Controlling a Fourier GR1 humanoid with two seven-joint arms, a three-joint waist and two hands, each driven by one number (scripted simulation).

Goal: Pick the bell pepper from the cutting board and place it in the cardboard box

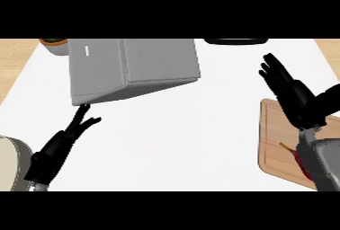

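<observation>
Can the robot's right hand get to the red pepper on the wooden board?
Probably yes. The right hand is open and sits just above the cutting board. The bell pepper lies close below it, mostly hidden under the robot's own forearm. Nothing else seems in the way.

The left robot hand [69,134] rises at lower left, fingers straight and relaxed (thumb splayed aside). The right robot hand [289,92] extends upward at right, fingers straight, grey forearm below.
</observation>
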